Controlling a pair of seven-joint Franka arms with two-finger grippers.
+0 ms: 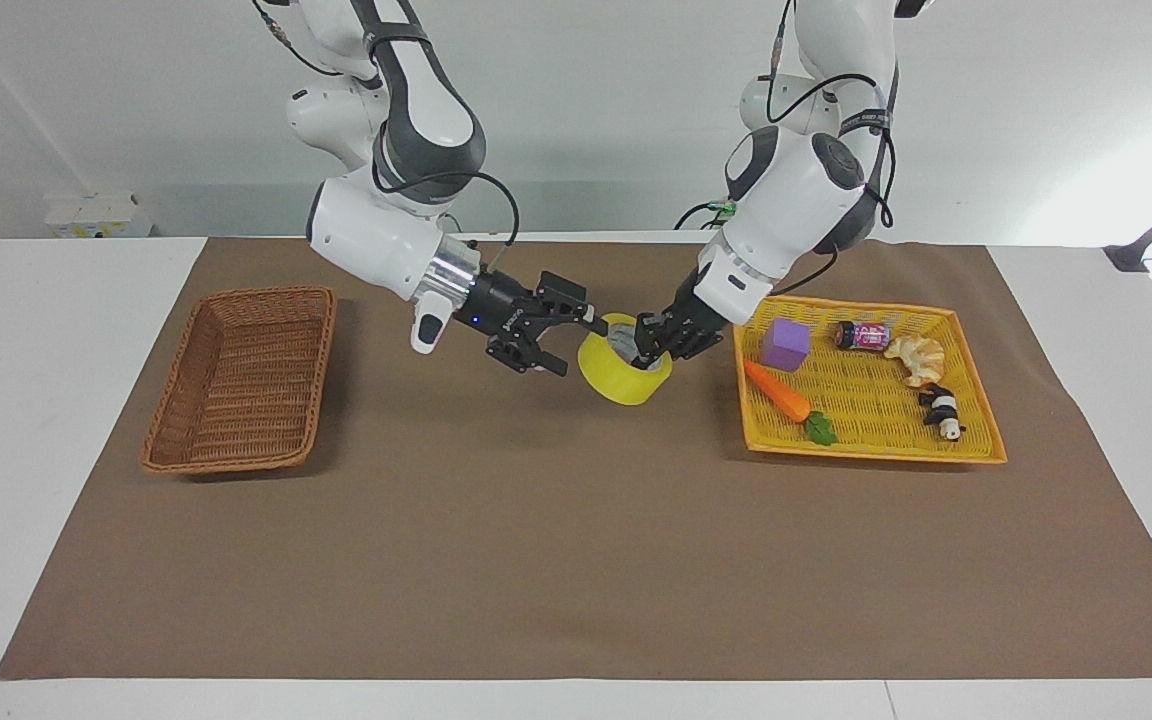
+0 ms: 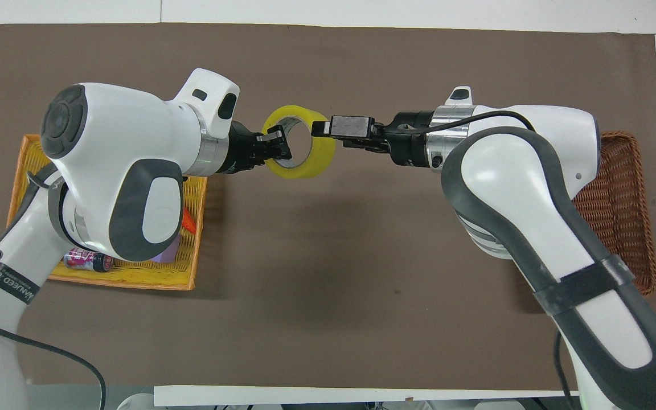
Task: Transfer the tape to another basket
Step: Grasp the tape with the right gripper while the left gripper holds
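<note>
Left pincer clamps the tape aloft; right pincer, spread wide, straddles its wall.

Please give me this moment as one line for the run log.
stage: handover | left gripper: shut on tape, over mat | right gripper: open at tape's rim | brown basket: empty

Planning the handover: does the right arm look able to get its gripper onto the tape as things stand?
Probably yes. The right gripper is open at the tape's rim, on the side away from the left gripper, which is shut on the roll's wall. Nothing lies between them over the mat.
</note>
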